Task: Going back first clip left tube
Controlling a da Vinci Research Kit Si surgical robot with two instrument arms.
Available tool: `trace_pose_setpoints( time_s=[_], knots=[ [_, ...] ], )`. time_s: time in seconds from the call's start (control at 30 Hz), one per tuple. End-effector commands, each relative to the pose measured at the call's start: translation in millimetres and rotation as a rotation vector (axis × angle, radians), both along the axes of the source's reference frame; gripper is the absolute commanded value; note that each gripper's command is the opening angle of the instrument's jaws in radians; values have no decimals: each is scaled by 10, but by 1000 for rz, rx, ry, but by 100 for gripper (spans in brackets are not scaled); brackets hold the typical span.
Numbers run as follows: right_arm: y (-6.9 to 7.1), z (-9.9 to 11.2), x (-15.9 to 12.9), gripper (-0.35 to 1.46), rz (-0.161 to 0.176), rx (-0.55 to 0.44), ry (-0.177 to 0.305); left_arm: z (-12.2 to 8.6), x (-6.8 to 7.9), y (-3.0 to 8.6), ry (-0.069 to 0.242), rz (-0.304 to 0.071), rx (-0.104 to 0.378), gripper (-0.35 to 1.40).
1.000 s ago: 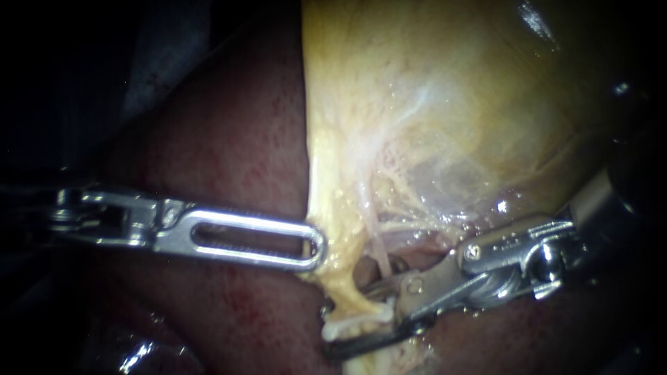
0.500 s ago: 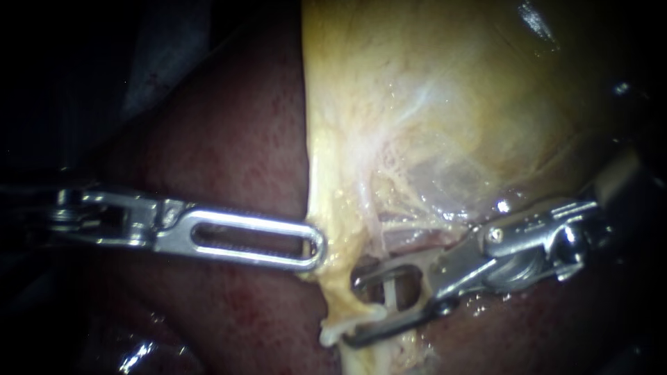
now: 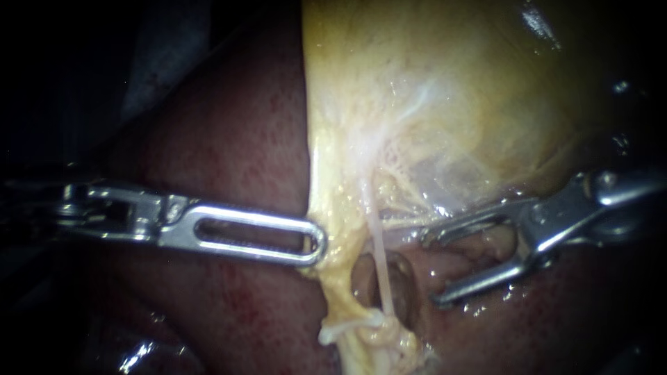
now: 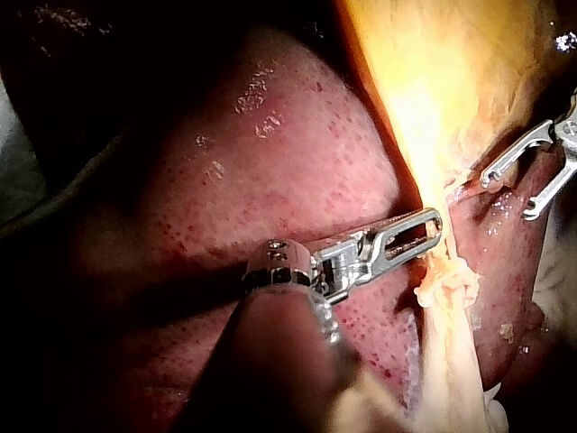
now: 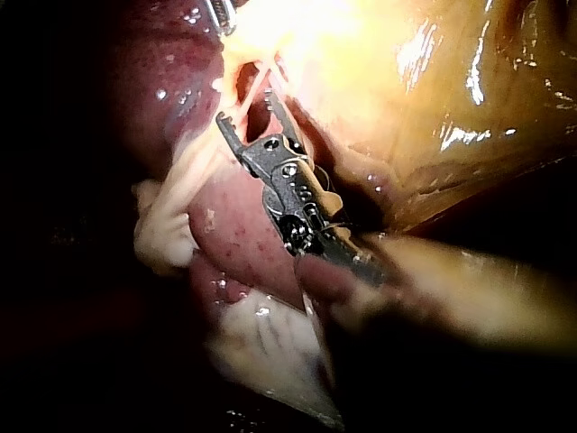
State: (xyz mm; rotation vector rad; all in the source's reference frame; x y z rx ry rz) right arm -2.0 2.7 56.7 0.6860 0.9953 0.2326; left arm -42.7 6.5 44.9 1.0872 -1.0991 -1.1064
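Lying just beside right instrument (image 3: 431,271): tube (image 3: 380,260).

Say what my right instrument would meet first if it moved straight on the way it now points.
Most likely the thin pale tube, just ahead of the open jaws of the right instrument; depth is uncertain.

The dark red liver (image 3: 229,139) is the bed here; the yellow gallbladder (image 3: 451,90) lies on it toward two o'clock.
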Motion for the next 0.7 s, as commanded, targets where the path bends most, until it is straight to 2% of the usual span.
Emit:
trace_pose_setpoints(
  time_s=[0.03,0.13,0.23,0.33,0.43,0.57,0.7],
  knots=[
    [6,-5,-5,41,8,-4,-3,0,0,0,0,-1,0,-35],
    [19,-14,-14,41,18,-21,-3,4,-2,0,0,-1,-1,-35],
    [24,-18,-19,41,27,-28,-10,9,-2,2,1,-1,-1,-35],
    [24,-19,-20,41,28,-27,-11,15,-4,5,-1,-3,-2,-35],
    [24,-19,-19,41,29,-27,-11,28,-10,10,15,1,-4,-35],
    [24,-19,-19,41,29,-27,-11,49,-23,18,21,-1,-8,-35],
    [24,-18,-19,41,29,-28,-11,62,-35,20,28,-4,-12,-35]
  ],
)
